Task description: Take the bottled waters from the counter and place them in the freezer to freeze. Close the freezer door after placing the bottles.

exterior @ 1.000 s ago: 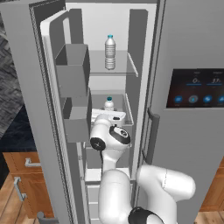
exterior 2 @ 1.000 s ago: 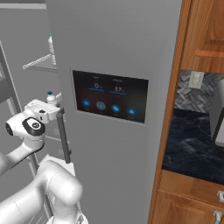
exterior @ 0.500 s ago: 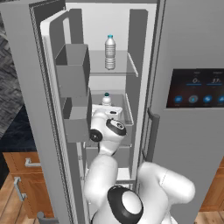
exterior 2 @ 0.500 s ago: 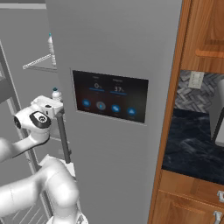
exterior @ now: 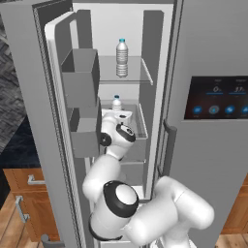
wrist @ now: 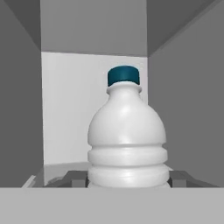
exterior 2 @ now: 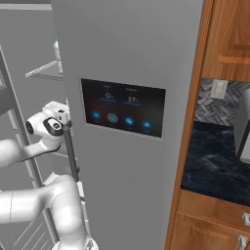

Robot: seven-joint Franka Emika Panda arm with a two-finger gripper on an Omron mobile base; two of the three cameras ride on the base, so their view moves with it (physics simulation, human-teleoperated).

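Item: 2nd water bottle [wrist: 127, 140], upright inside freezer [exterior: 127, 29] at drawer level, clamped in end effector [exterior: 117, 115]. 1st bottle [exterior: 122, 58] stands on glass shelf [exterior: 140, 77]. Step: lifting. Next: release, withdraw, shut freezer door [exterior: 29, 106].

The touchscreen [exterior 2: 122, 107] on the grey fridge door shows "0" and "37"; nothing else is legible.
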